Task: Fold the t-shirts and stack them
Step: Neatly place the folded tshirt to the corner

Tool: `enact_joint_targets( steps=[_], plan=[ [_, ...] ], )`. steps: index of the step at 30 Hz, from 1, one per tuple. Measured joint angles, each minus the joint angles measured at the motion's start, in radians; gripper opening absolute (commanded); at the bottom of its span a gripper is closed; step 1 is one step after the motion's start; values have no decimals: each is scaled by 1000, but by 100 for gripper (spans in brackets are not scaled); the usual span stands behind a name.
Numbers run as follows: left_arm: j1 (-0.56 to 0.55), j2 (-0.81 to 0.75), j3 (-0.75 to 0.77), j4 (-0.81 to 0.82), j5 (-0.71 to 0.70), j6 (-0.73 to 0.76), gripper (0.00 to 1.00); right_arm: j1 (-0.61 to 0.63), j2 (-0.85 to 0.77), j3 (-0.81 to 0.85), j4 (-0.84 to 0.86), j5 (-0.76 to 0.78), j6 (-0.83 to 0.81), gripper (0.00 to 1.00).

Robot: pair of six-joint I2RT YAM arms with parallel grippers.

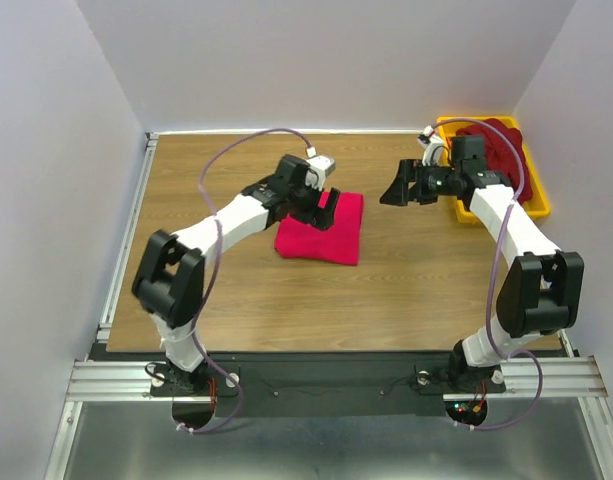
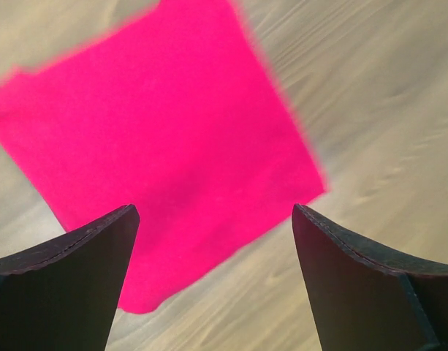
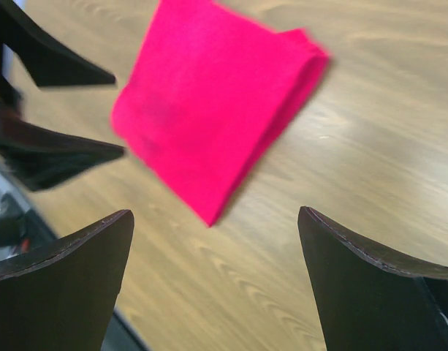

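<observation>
A bright crimson-pink t-shirt (image 1: 326,232) lies folded into a neat rectangle on the wooden table; it also shows in the left wrist view (image 2: 158,139) and the right wrist view (image 3: 209,102). A dark maroon t-shirt (image 1: 498,143) lies bunched in the yellow tray (image 1: 536,205) at the back right. My left gripper (image 1: 321,208) hovers over the folded shirt's left part, open and empty (image 2: 213,227). My right gripper (image 1: 396,190) is open and empty above bare table to the right of the shirt (image 3: 213,234). No green or orange shirt is in view.
Grey walls close in the table on the left, back and right. A metal rail runs along the table's left edge (image 1: 136,215). Bare wood (image 1: 336,300) lies in front of the folded shirt.
</observation>
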Motion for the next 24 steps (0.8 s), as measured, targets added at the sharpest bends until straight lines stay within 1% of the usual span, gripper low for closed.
enact_joint_targets(
  steps=[3, 8, 11, 14, 20, 24],
  plan=[
    [-24, 125, 3, -10, -84, -11, 93, -25, 0, 14, -4, 40, -14, 100],
    [-68, 283, 40, -29, -213, -17, 90, -29, -1, 14, -32, 77, -46, 100],
    [-76, 315, 76, -30, -261, -18, 88, -29, -1, 14, -44, 87, -61, 100],
    [-50, 319, 70, -17, -281, -18, 87, -29, -1, 13, -51, 96, -77, 100],
    [100, 301, 34, 14, -316, 16, 87, -36, -1, 13, -58, 105, -98, 100],
    [275, 296, 31, 15, -317, 101, 87, -40, 1, 13, -64, 107, -111, 100]
  ],
)
